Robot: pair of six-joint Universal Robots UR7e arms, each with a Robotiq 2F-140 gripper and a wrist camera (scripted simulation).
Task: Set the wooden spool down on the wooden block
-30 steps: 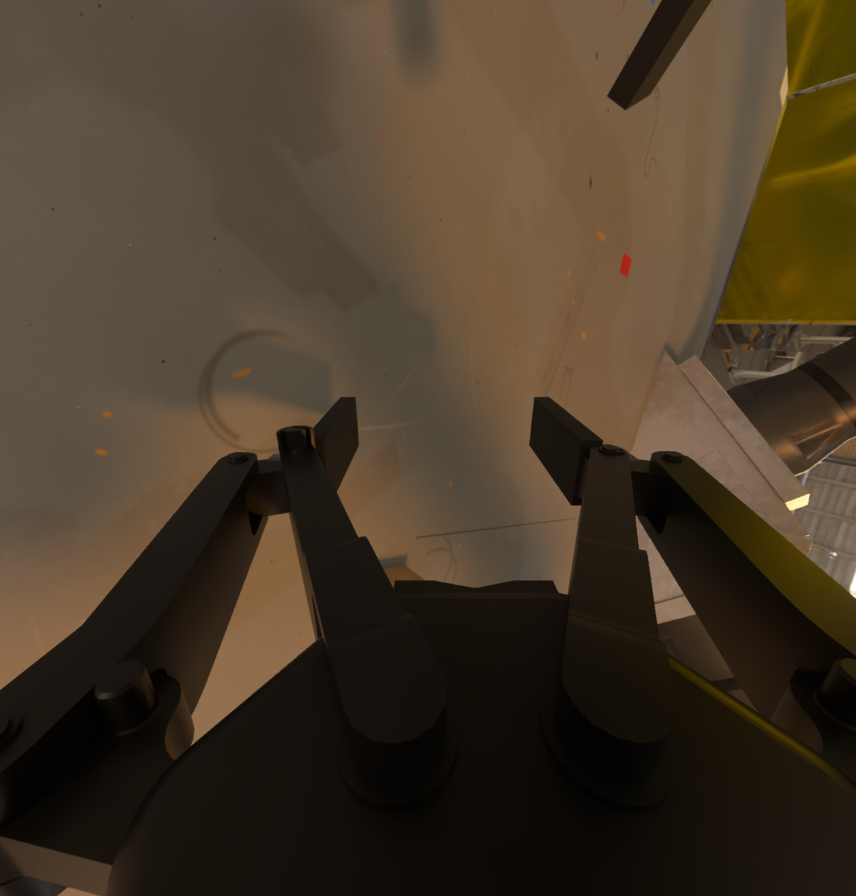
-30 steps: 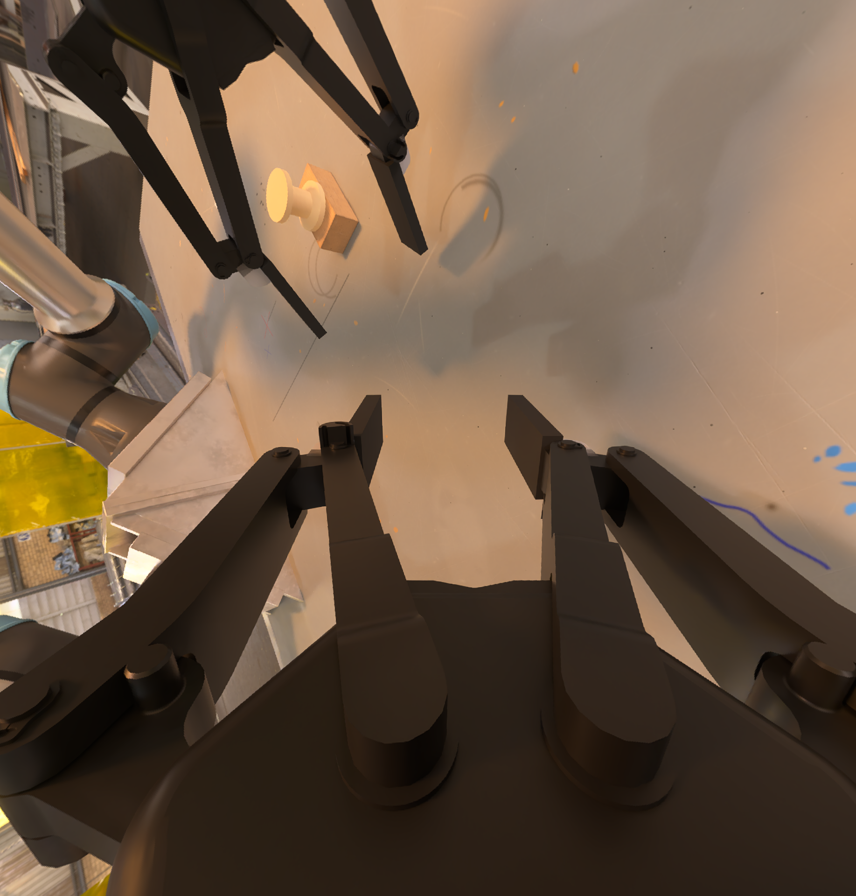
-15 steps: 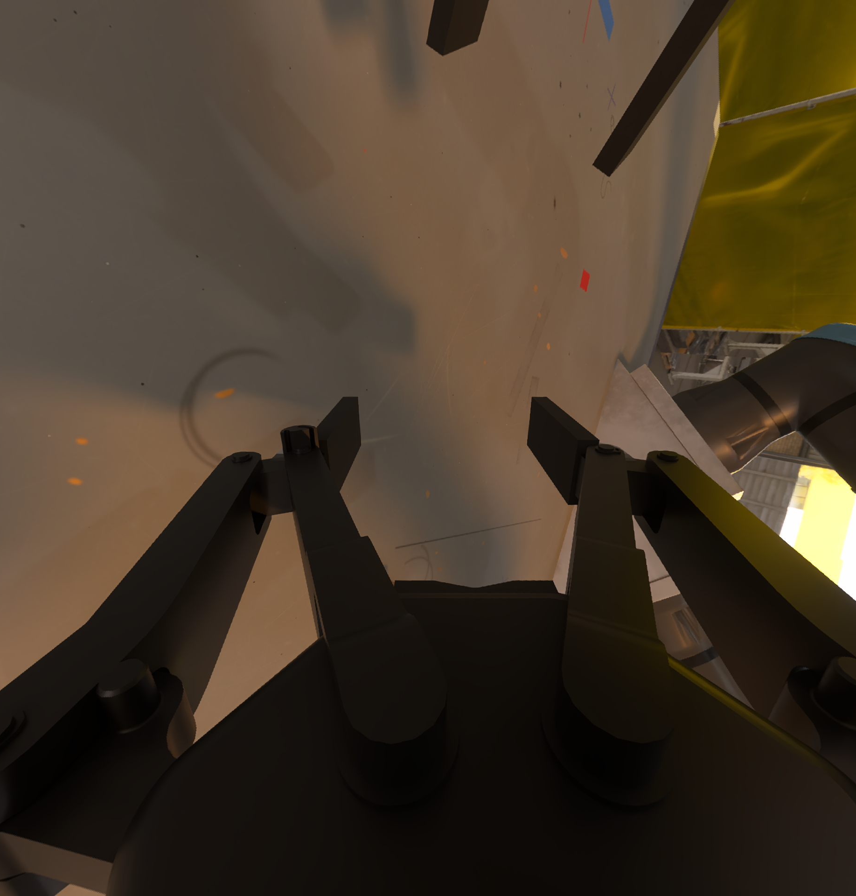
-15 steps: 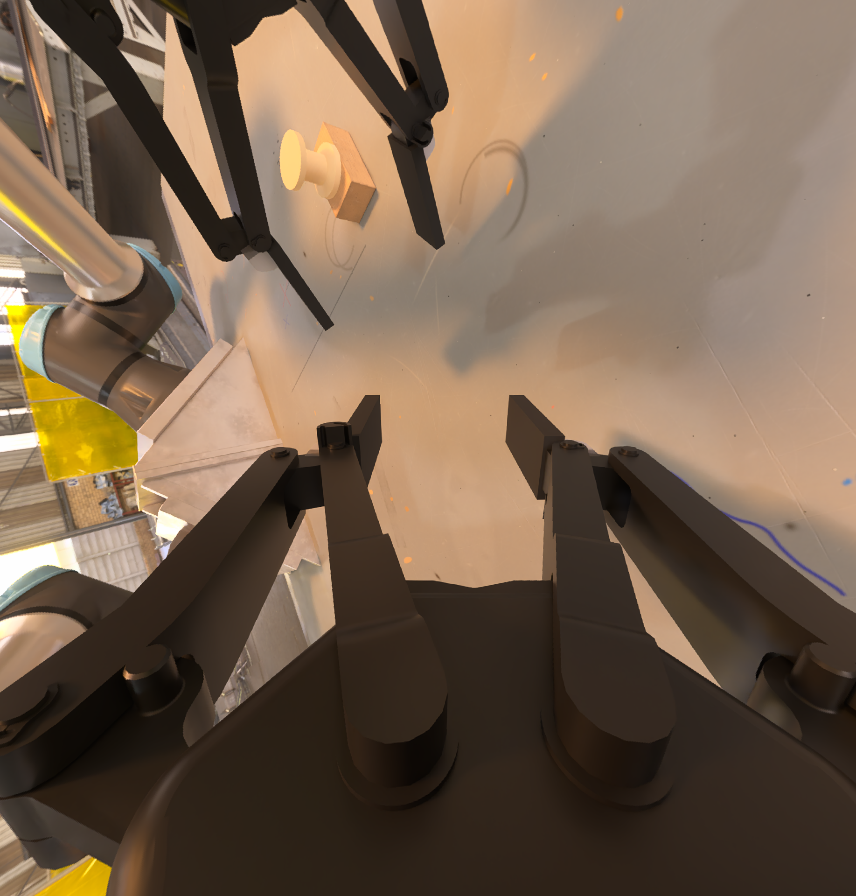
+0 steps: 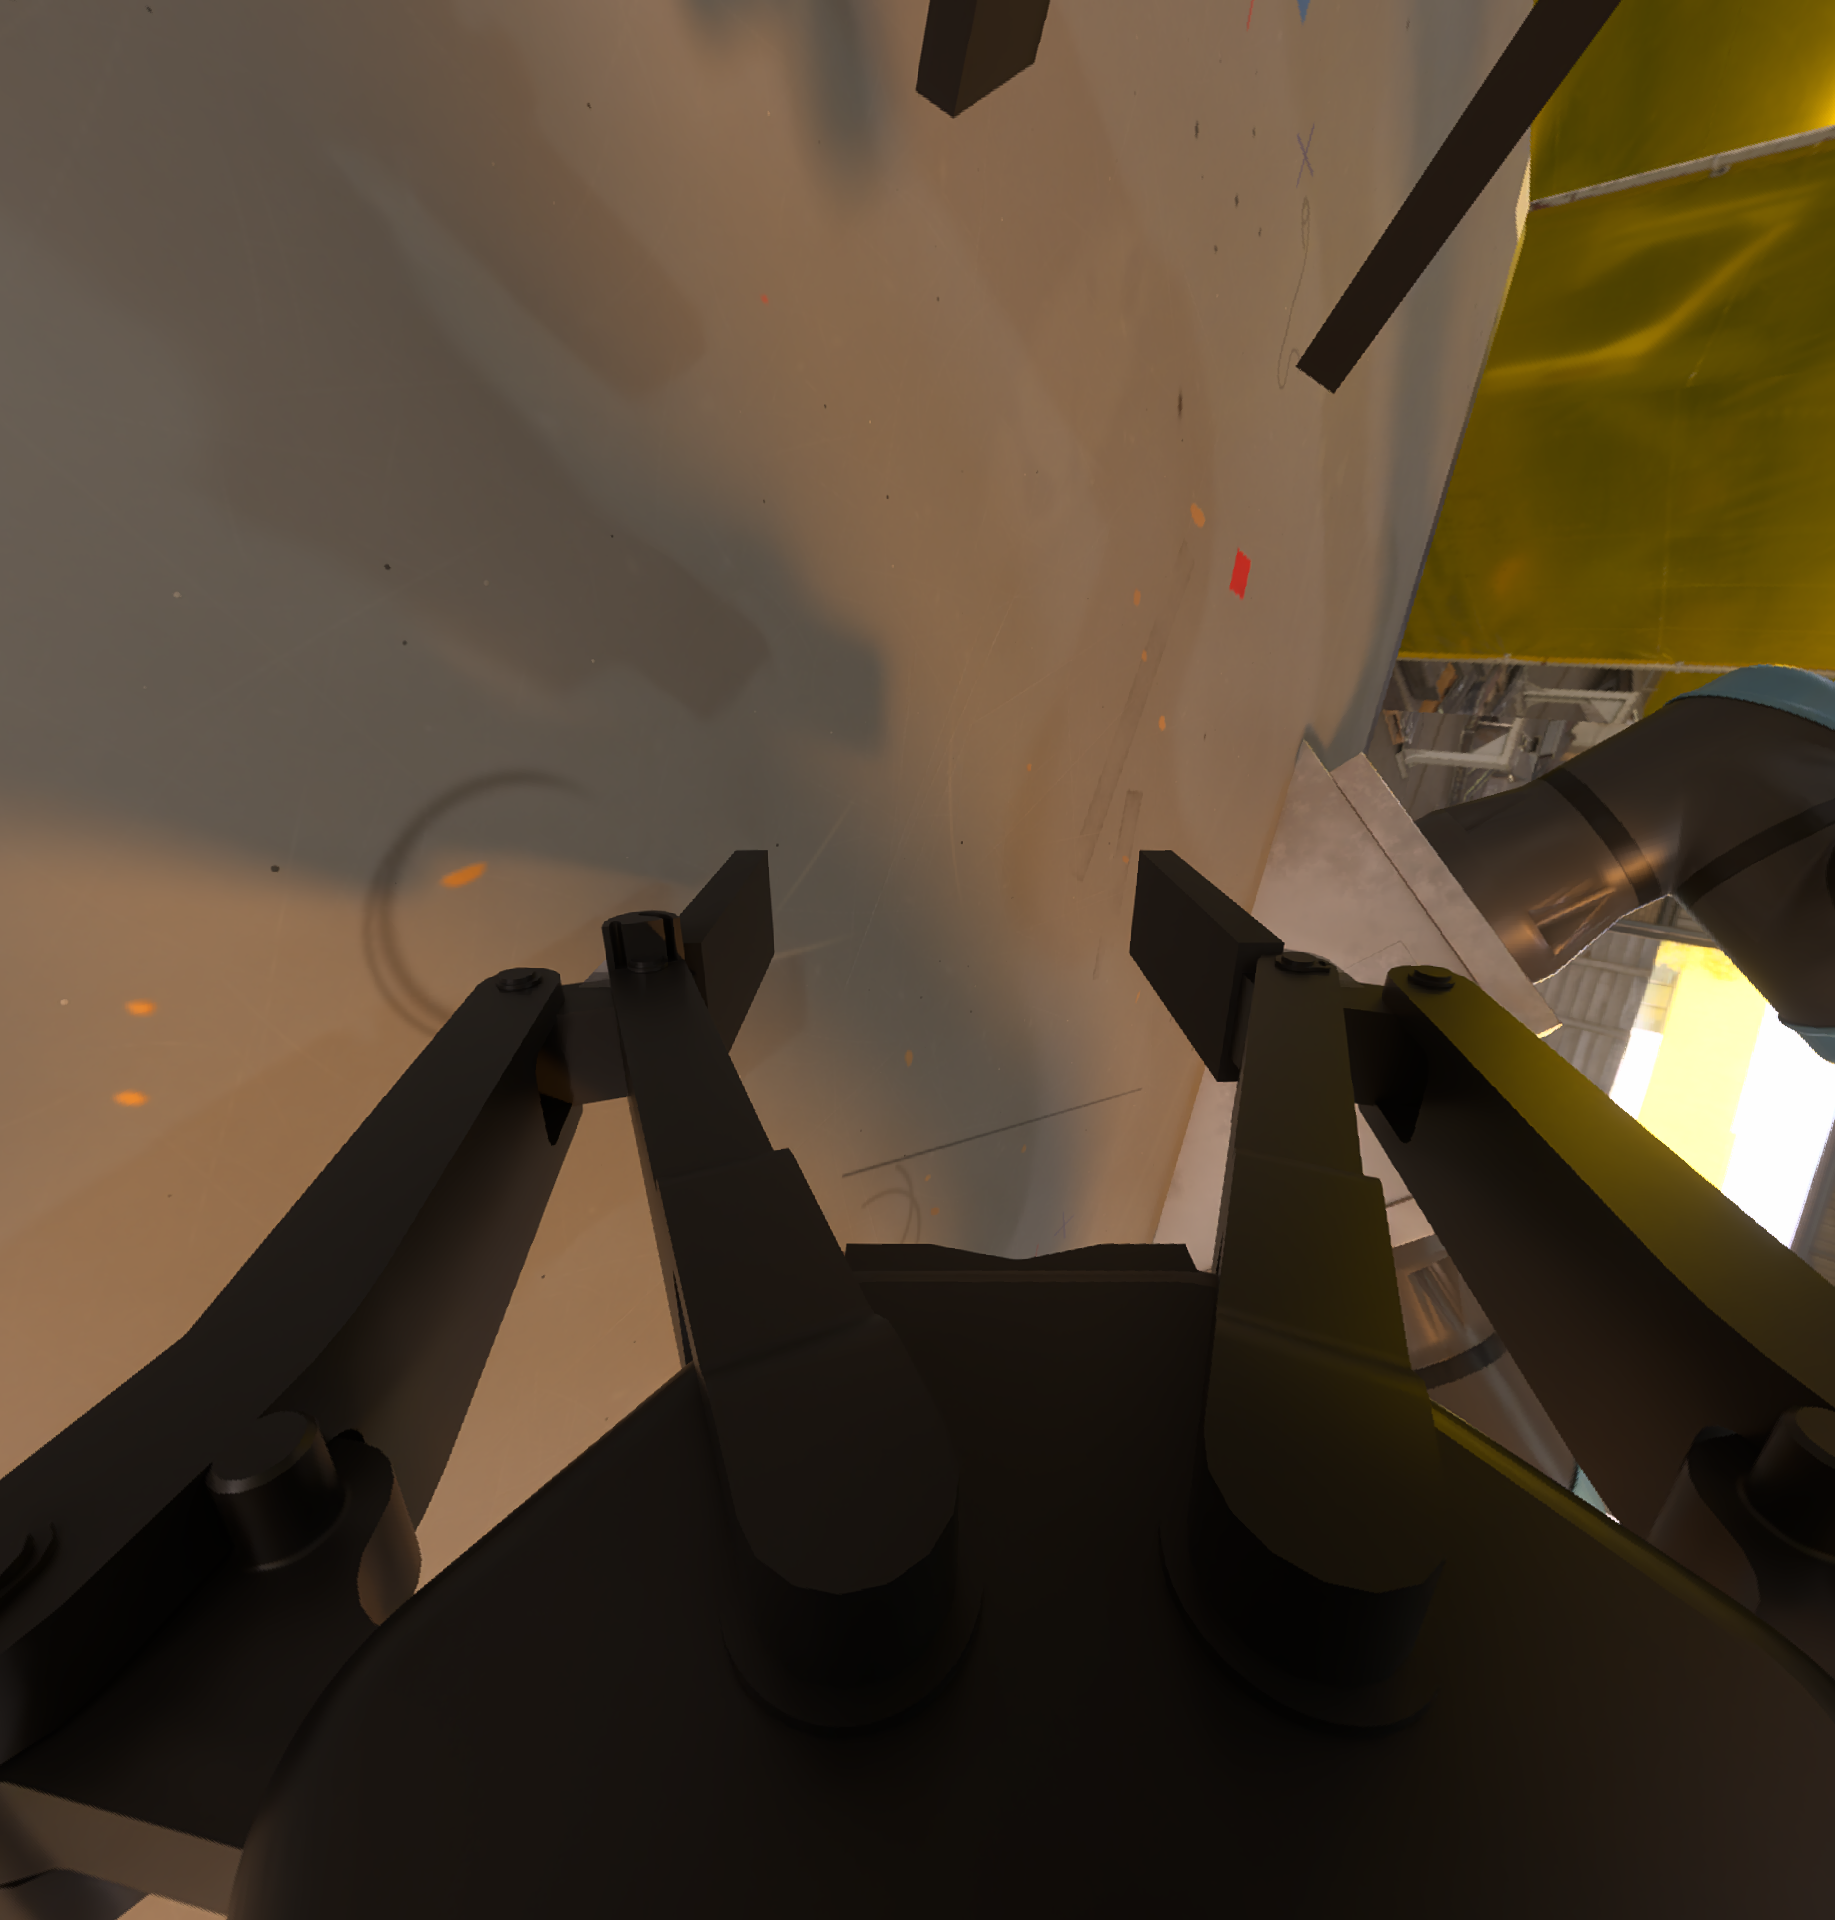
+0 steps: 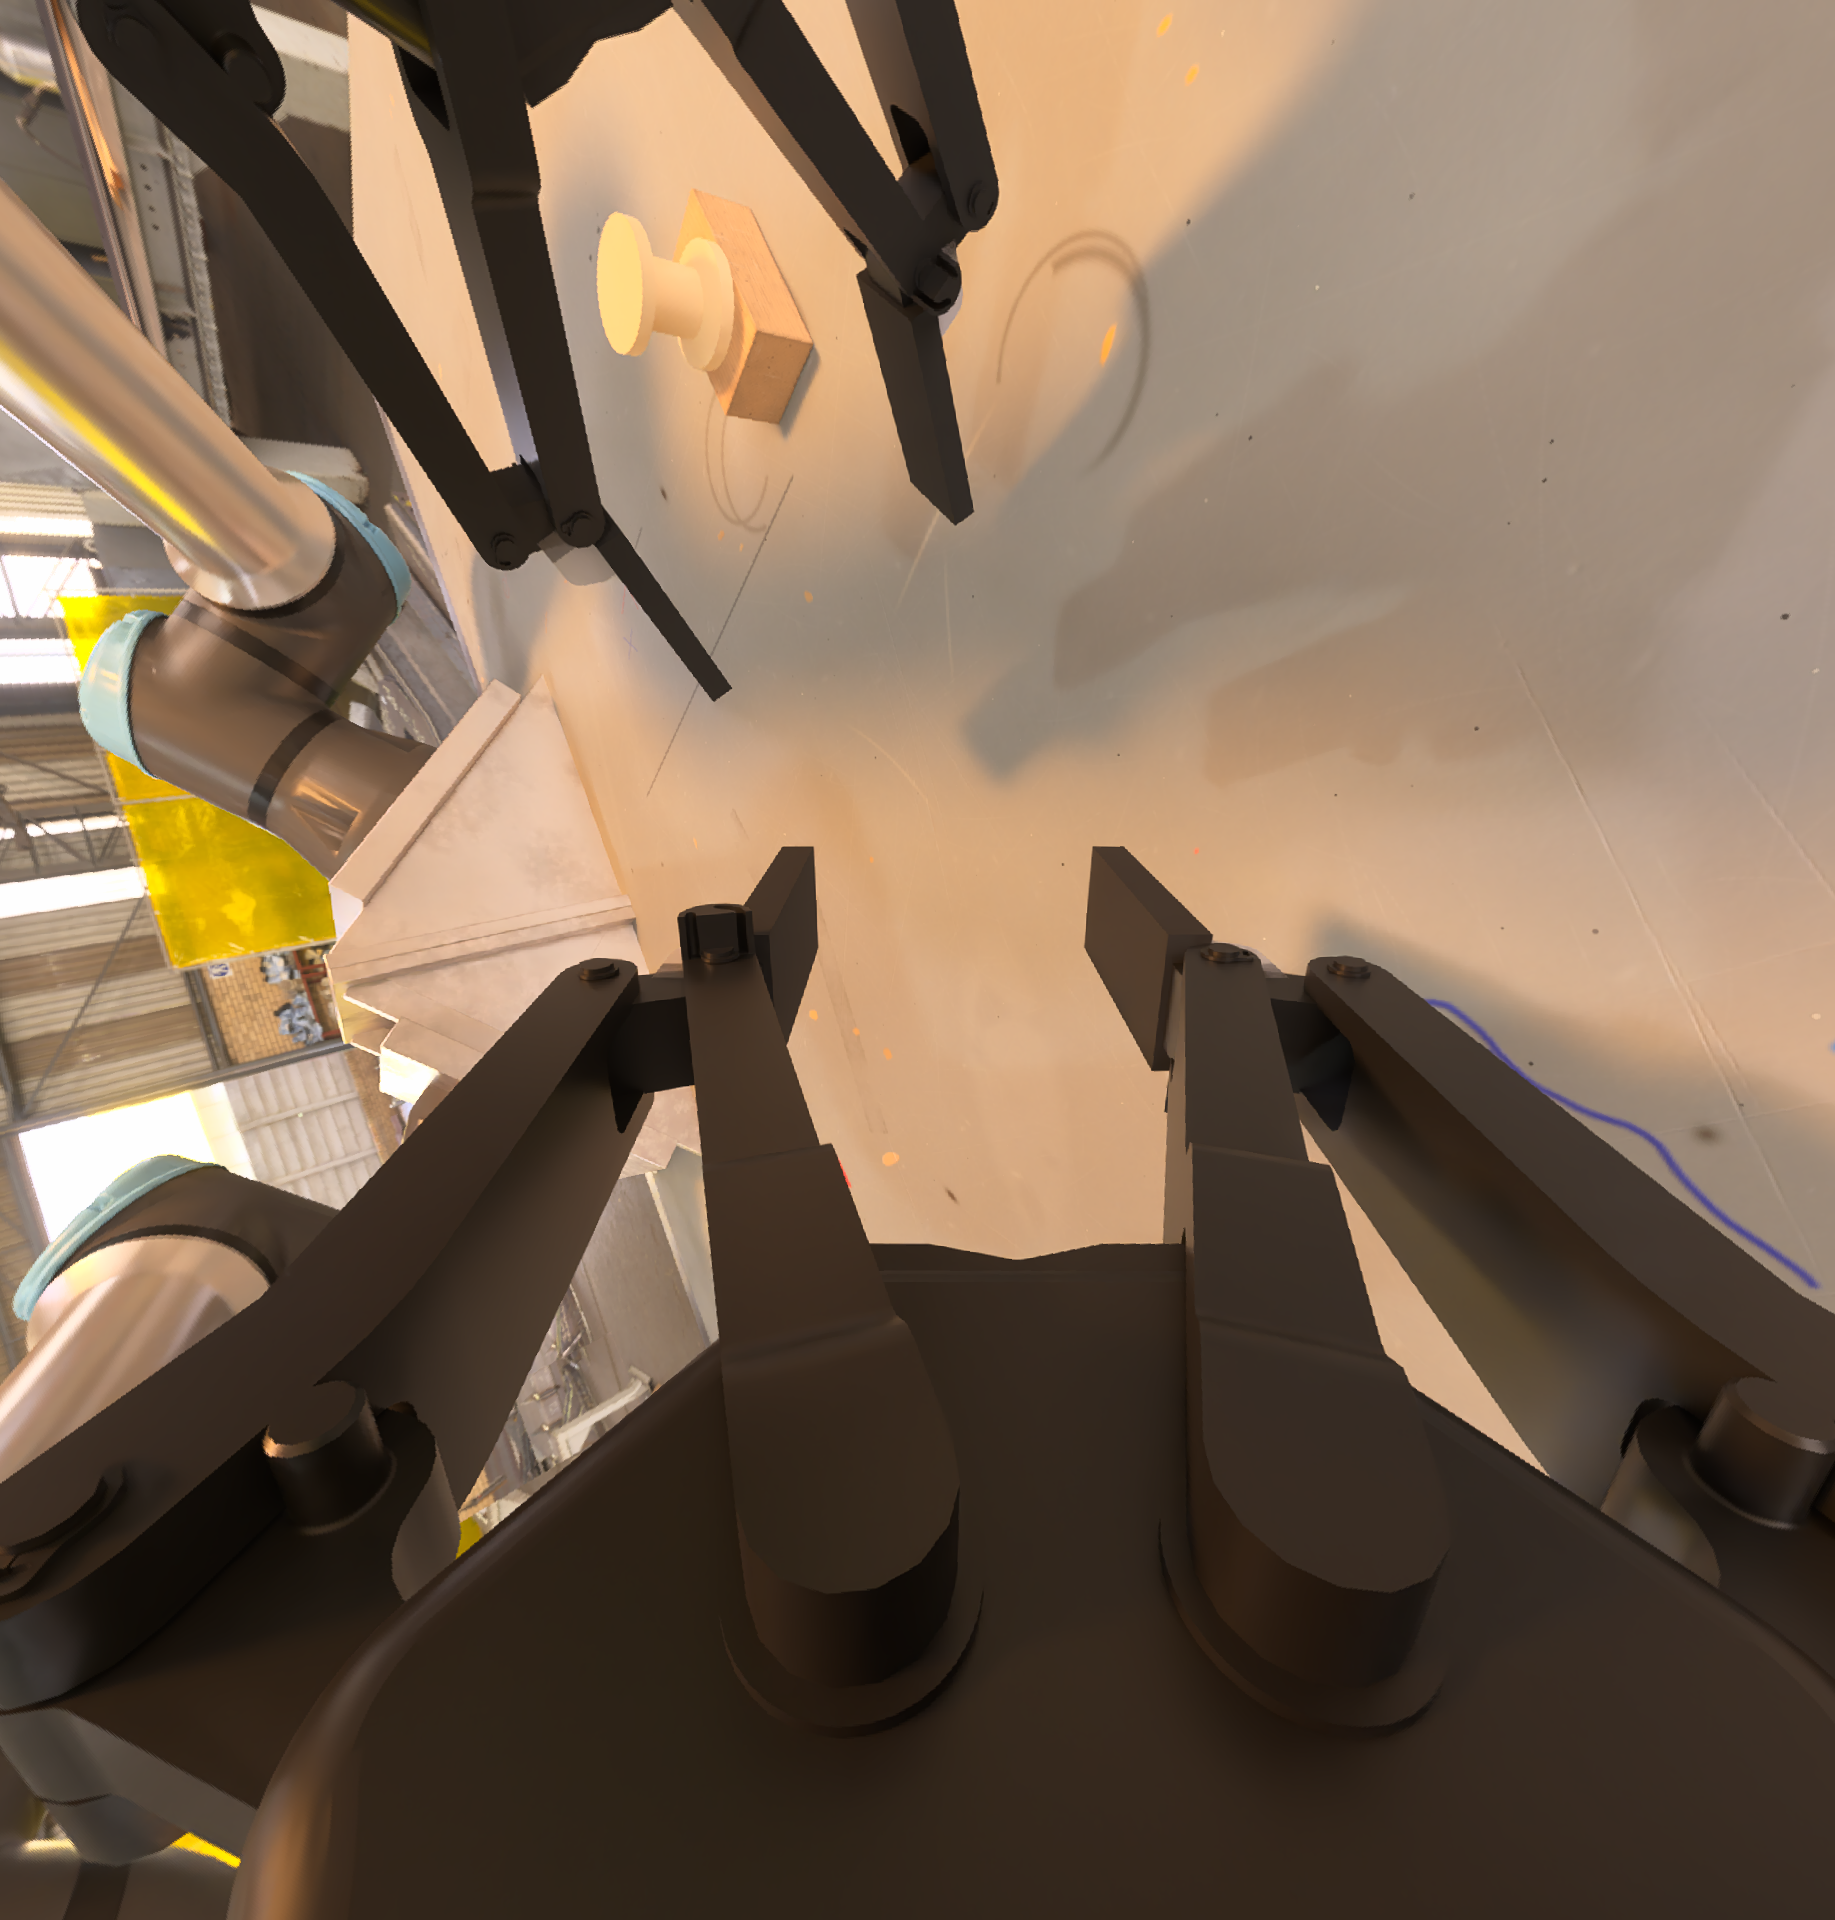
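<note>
And there it is: the wooden spool (image 6: 674,296) sits on the wooden block (image 6: 762,317), out on the desk (image 6: 1412,520), so the placing looks done. The left claw (image 6: 830,592) hangs above it, jaws spread wide, gripping nothing. The right claw (image 6: 949,935) is well apart from the pair, wide open and empty too. By the look of it, only pulling clear remains.

Warm low light, long soft shadows, wide-angle edge distortion
</note>
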